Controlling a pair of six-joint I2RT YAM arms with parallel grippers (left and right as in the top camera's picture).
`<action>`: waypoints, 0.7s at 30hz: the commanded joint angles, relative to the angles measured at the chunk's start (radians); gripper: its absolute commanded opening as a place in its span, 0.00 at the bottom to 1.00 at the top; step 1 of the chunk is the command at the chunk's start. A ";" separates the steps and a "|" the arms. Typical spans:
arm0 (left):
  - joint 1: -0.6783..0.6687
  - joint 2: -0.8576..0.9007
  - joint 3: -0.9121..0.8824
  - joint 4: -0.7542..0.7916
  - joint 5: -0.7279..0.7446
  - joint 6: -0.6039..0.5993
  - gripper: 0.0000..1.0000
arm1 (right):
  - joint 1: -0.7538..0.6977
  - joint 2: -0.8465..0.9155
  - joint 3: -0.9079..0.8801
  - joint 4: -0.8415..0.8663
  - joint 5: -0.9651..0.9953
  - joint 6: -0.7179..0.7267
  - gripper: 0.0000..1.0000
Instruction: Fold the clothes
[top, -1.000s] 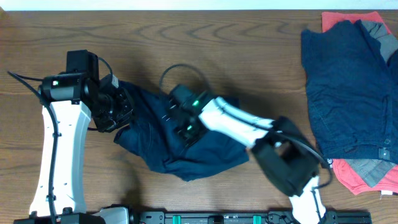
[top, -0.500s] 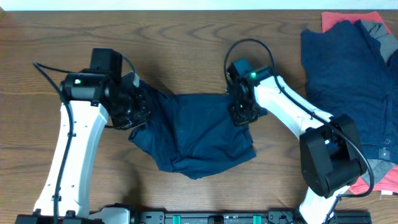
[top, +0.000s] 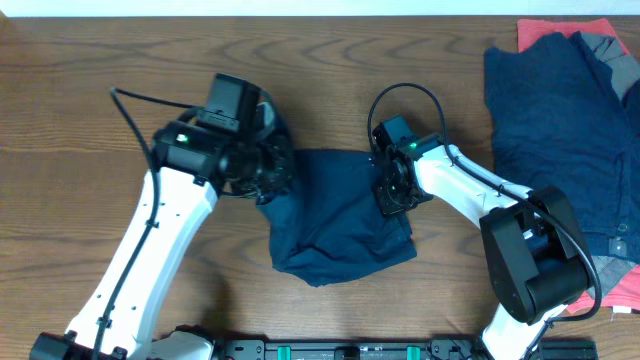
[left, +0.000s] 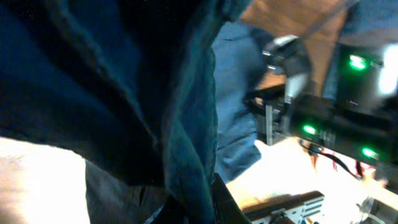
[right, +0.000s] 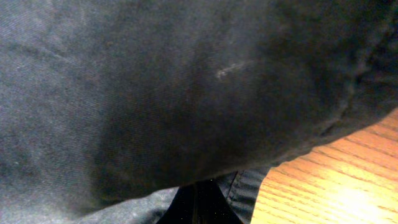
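A dark navy garment (top: 340, 215) lies bunched in the middle of the table. My left gripper (top: 272, 172) is shut on its left edge and holds that edge lifted; navy cloth (left: 124, 93) hangs across the left wrist view. My right gripper (top: 392, 190) is shut on the garment's right edge, low on the table; the right wrist view is filled by the navy cloth (right: 155, 93) over the wood. A pile of clothes sits at the far right: a large navy piece (top: 560, 140) on top of a coral-red piece (top: 560, 30) and a grey piece (top: 598, 44).
The wooden table (top: 120, 60) runs across the whole overhead view. A black rail with green parts (top: 350, 350) lies along the front edge. The right arm's green lights (left: 357, 62) show in the left wrist view.
My left gripper has moved right with the garment's left edge, folding it inward. My right gripper moved from the garment's middle to the right edge and dipped slightly. The garment is now narrower.
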 joint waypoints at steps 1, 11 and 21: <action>-0.071 0.005 0.016 0.038 0.020 -0.068 0.06 | 0.010 0.045 -0.044 0.006 0.005 0.020 0.01; -0.239 0.080 0.014 0.165 0.003 -0.151 0.08 | 0.010 0.045 -0.044 0.003 0.005 0.026 0.01; -0.281 0.092 0.015 0.235 0.003 -0.174 0.58 | 0.006 0.041 -0.039 -0.018 -0.016 0.045 0.03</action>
